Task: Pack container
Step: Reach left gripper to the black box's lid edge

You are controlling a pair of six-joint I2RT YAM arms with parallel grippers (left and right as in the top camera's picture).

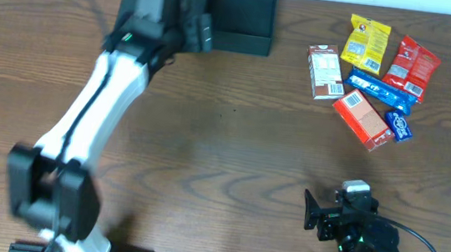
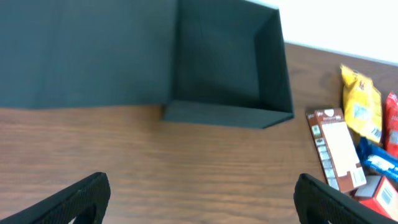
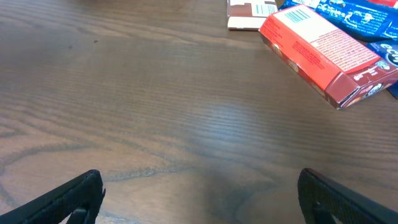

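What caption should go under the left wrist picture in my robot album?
Left tool, open, faces the open dark container on the wooden table, snacks waiting beside it.

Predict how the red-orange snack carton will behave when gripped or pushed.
The red-orange snack carton looks boxy with flat faces, so it probably slides rather than rolls. Its thin cardboard likely dents under a hard squeeze. It lies on a broad face, so tipping seems unlikely.

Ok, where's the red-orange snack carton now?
Overhead, the red-orange carton lies right of centre, at the snack pile's near edge, beside the brown carton.
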